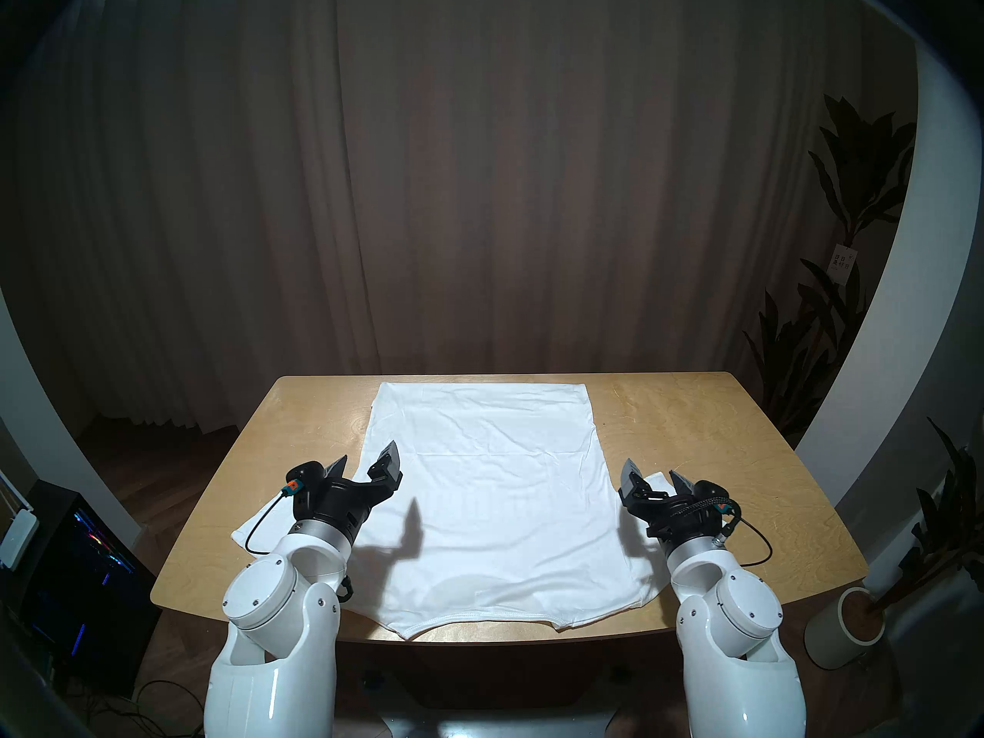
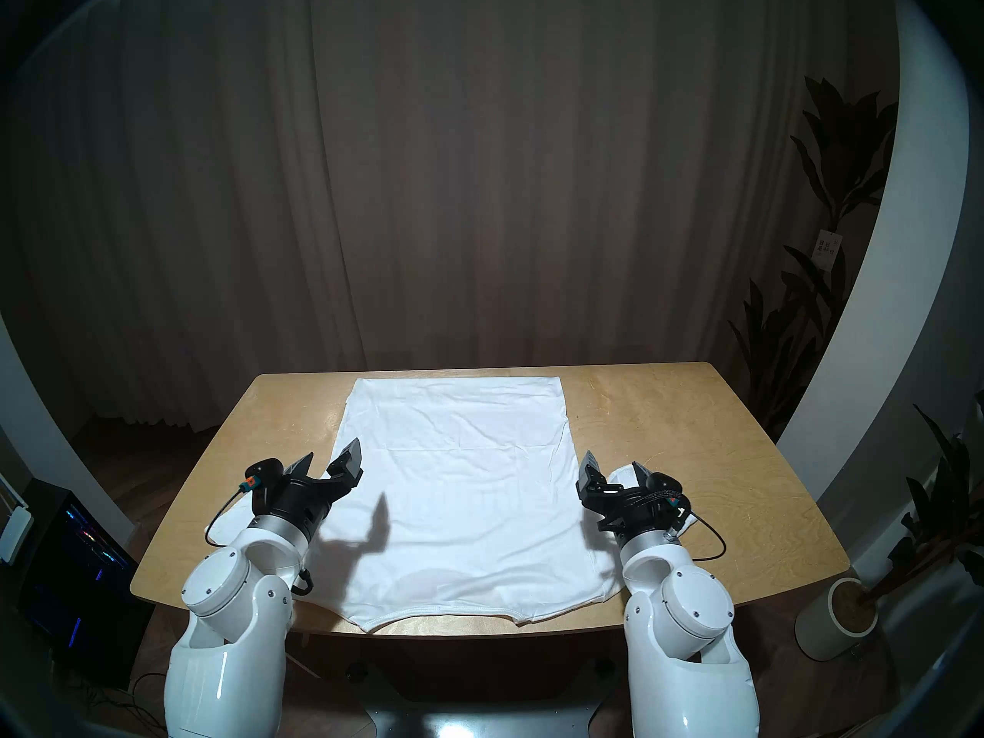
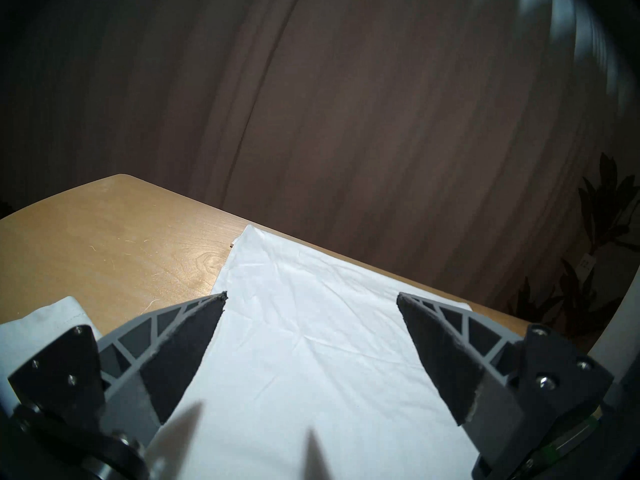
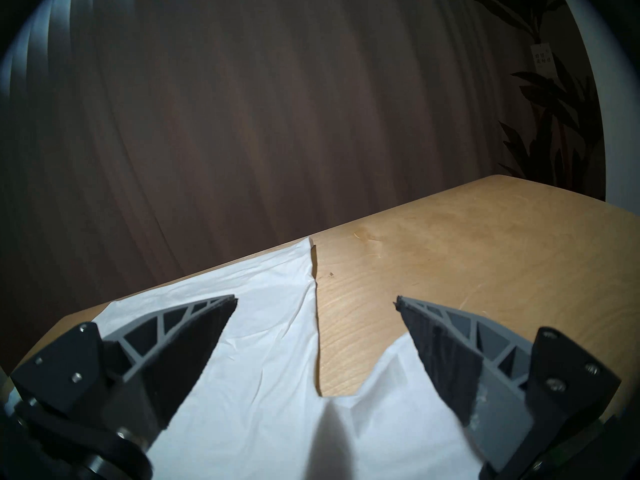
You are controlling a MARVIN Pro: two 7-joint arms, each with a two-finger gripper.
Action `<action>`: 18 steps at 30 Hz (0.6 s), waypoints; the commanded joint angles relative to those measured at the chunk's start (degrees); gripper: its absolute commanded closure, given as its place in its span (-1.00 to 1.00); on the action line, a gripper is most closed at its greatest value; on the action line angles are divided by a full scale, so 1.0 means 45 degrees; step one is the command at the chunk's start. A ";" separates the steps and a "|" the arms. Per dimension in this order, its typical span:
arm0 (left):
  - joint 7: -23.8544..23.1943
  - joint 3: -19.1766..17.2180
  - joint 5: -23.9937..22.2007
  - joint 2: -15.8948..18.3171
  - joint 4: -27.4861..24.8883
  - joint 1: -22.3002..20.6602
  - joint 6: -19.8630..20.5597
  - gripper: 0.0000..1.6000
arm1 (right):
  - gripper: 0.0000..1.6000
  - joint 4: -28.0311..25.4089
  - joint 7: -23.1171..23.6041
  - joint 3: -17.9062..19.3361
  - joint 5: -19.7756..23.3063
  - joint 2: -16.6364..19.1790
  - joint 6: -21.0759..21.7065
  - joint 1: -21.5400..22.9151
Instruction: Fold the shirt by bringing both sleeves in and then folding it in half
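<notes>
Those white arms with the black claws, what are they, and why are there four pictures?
They are a robot's two arms. Two pictures come from cameras on its head, looking down at a wooden table; they look almost alike. The other two come from a small camera on each wrist, so you see that arm's own claw up close.

On the table lies a white T-shirt, spread flat with its collar nearest the robot. One sleeve sticks out on the left, partly hidden by the arm, the other sleeve on the right.

The left gripper and right gripper hover above the shirt's edges. Both sets of jaws stand wide open and hold nothing. Nothing is folded yet.
</notes>
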 commanded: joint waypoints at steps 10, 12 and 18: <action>-0.0743 -0.1766 -0.3081 -0.0496 -0.1756 0.1227 0.2061 -1.00 | -1.00 -0.1595 0.0839 0.2349 0.2867 0.0031 0.2206 -0.1546; -0.0811 -0.1906 -0.3402 -0.0587 -0.1832 0.1393 0.2276 -1.00 | -1.00 -0.1690 0.0943 0.2627 0.3235 -0.0009 0.2513 -0.1743; -0.1063 -0.2453 -0.4648 -0.0988 -0.2164 0.1895 0.2964 -1.00 | -1.00 -0.1866 0.1302 0.3555 0.4413 -0.0048 0.3607 -0.2339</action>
